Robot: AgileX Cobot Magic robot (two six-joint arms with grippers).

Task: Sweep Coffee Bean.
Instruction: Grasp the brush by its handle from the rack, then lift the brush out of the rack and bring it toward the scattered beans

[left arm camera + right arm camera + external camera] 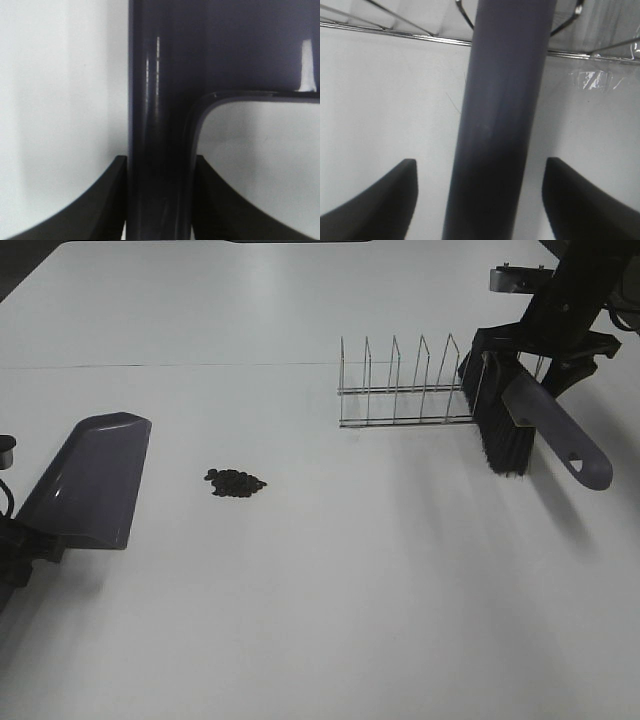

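The coffee beans (235,483) lie in one small heap on the tabletop (360,610), at 3 o'clock from the dustpan (90,475) and clear of it. The left gripper (160,167) is clenched on the dustpan handle. The brush (505,435) stands bristles down at 2 o'clock from the beans, against the end of the wire rack (400,390). The right gripper (480,170) is released: its jaws straddle the brush handle with a gap on each side.

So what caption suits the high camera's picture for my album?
Left gripper holds a dustpan near a small coffee bean pile; right gripper, jaws open, straddles a brush by a wire rack.
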